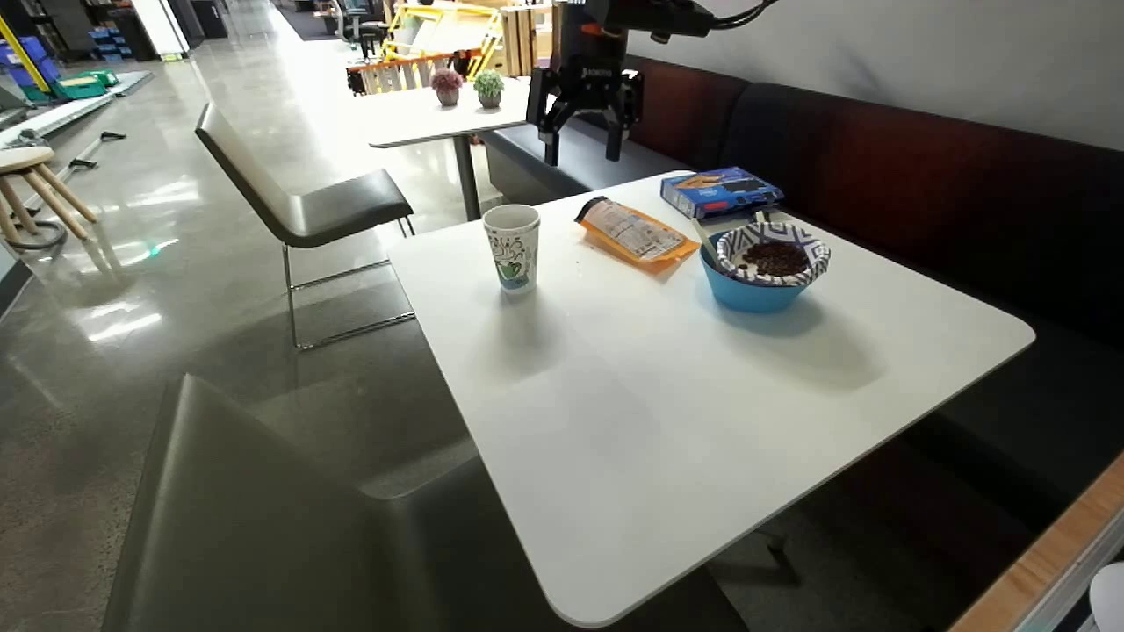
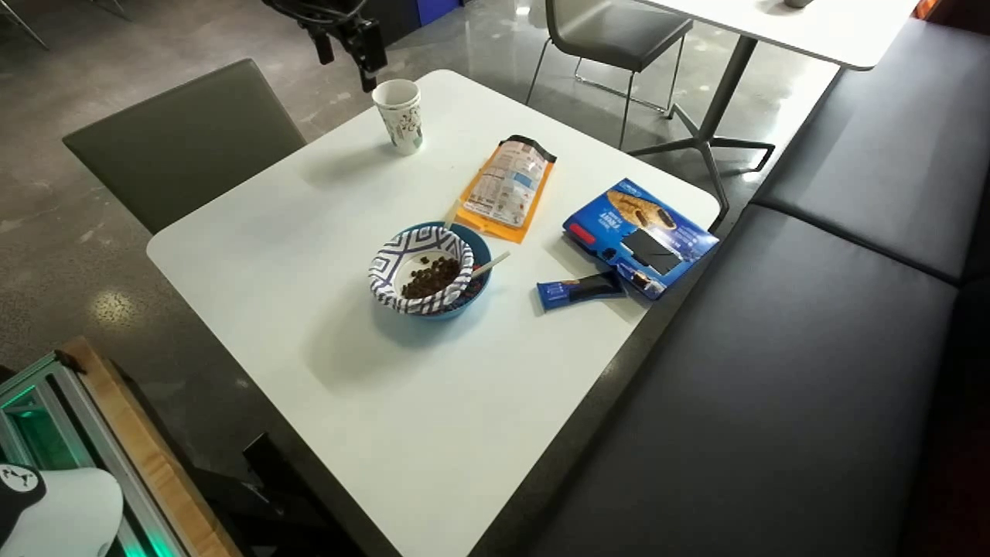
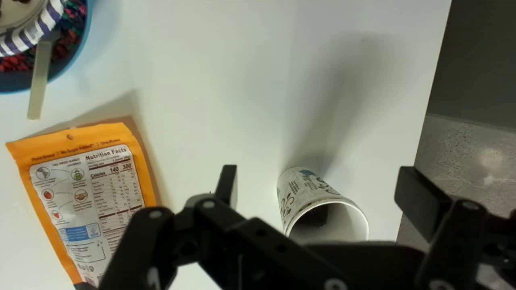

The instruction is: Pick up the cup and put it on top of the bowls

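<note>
The cup is a white paper cup with a printed pattern, standing upright near the table edge in both exterior views (image 1: 512,250) (image 2: 403,124). The bowls are a light-blue bowl (image 1: 753,294) (image 2: 481,246) with a white and dark-patterned paper bowl (image 1: 812,248) (image 2: 387,259) tilted on it, holding brown bits. My gripper (image 1: 582,151) (image 2: 347,71) is open and empty, above table height. In the wrist view the cup (image 3: 302,191) shows between the open fingers of the gripper (image 3: 316,187), touching neither. Part of its rim is hidden by the gripper. The blue bowl (image 3: 78,48) is partly cut off there.
An orange pouch (image 1: 639,233) (image 2: 506,186) (image 3: 86,193) lies between cup and bowls. A blue box (image 1: 720,191) (image 2: 642,236) and a small blue packet (image 2: 580,290) lie near the bench side. Light handles (image 2: 491,264) (image 3: 38,84) stick out of the bowls. Chairs (image 1: 303,206) stand beside the table.
</note>
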Tool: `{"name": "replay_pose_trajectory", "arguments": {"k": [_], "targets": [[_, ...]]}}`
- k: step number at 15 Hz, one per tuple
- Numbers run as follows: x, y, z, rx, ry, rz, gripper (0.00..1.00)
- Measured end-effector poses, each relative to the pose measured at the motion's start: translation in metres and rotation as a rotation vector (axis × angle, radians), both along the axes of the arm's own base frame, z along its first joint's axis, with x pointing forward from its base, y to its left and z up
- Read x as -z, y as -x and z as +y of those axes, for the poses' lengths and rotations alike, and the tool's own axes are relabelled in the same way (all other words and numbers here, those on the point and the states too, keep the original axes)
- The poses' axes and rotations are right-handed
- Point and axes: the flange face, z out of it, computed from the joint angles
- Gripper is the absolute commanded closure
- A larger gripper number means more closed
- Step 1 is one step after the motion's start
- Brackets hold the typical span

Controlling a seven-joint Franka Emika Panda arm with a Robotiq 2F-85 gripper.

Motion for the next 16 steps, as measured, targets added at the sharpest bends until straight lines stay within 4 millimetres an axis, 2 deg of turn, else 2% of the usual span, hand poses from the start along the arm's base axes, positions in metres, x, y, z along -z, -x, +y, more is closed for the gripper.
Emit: {"name": "replay_pose_trajectory", "arguments": {"k": [3, 6, 16], "targets": [[0.019, -0.023, 0.0, 0.001, 0.004, -0.027, 0.0], [0.037, -0.037, -0.002, 0.012, -0.001, -0.025, 0.0], [0.033, -0.038, -0.002, 0.018, -0.001, -0.033, 0.0]]}}
